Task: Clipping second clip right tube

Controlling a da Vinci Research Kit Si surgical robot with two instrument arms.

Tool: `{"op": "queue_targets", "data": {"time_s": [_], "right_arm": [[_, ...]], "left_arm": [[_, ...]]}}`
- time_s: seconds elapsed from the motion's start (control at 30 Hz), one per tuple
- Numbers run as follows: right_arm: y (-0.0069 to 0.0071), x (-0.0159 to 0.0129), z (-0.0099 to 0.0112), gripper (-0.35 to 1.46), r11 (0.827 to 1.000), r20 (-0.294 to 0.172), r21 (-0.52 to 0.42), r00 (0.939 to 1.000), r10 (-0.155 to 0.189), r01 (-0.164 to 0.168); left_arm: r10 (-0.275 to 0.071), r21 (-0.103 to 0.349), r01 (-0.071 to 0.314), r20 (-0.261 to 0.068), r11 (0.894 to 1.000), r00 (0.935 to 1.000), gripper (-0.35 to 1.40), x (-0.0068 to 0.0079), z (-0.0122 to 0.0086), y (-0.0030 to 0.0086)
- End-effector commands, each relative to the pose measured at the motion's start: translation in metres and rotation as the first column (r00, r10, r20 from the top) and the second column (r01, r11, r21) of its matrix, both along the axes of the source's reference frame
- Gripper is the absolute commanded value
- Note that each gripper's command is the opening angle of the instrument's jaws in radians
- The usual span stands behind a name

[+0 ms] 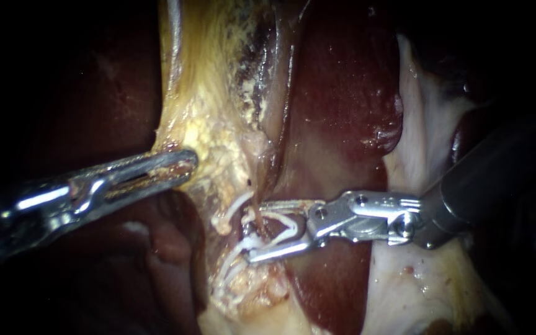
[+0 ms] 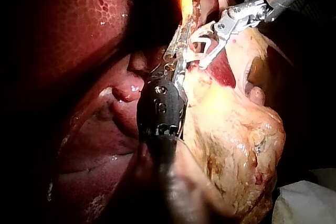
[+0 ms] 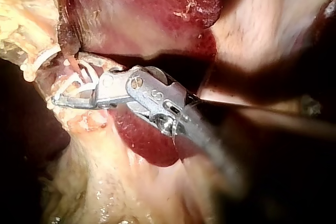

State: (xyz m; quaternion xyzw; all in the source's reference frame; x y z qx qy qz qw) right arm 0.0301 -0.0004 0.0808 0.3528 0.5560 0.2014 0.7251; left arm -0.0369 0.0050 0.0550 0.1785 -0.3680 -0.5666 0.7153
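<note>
In the endoscope view the left instrument (image 1: 187, 164) is held nearly level, its jaws clamped on yellowish tissue (image 1: 212, 124). The right instrument (image 1: 254, 231) is reached in from the right, and a white clip (image 1: 286, 224) is held between its spread jaws, astride the thin upright tube (image 1: 254, 214). In the left wrist view the clip's mouth is seen pointing away from the right instrument's shaft. In the right wrist view the tube is seen lying across the clip's long axis.

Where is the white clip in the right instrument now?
Endoscope view, centre: the clip sits in the right instrument's jaws, straddling the tube beside the yellow tissue.
</note>
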Motion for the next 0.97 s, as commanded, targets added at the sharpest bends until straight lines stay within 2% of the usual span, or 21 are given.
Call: {"op": "queue_targets", "data": {"time_s": [0.03,0.2,0.23,0.27,0.37,0.5,0.97], "right_arm": [[0.0,0.0,0.0,0.54,1.0,0.004,0.013,1.0,0.003,-0.003],[0.0,-0.0001,0.0001,0.5,0.998,0.015,0.064,0.9999,0.006,-0.007],[0.0,-0.0002,0.0001,0.44,0.996,0.02,0.087,0.9998,0.008,-0.01],[0.0,-0.0003,0.0001,0.33,0.995,0.023,0.098,0.9997,0.009,-0.011],[0.0002,-0.001,-0.0002,-0.35,0.994,0.049,0.111,0.9986,0.019,-0.025],[0.0009,-0.0014,-0.0004,-0.35,0.993,0.064,0.11,0.9975,0.029,-0.036],[0.0007,-0.0016,-0.0004,-0.35,0.991,0.072,0.131,0.997,0.028,-0.038]], "left_arm": [[0.0,0.0,0.0,-0.001,1.0,1.0,-0.35,0.0,0.0,0.0],[-0.001,0.0,0.001,-0.001,1.0,1.0,-0.35,0.0,0.0,0.0],[-0.001,0.0,0.001,-0.001,1.0,1.0,-0.35,0.0,0.0,0.0],[-0.001,0.0,0.001,-0.001,1.0,1.0,-0.35,0.0,0.0,0.0],[-0.001,0.0,0.001,-0.001,1.0,1.0,-0.35,0.0,0.0,0.0],[-0.001,0.0,0.001,-0.001,1.0,1.0,-0.35,0.0,0.0,0.0],[0.0,0.0,0.0,0.0,1.0,1.0,-0.35,0.0001,0.0003,0.0001]]}}
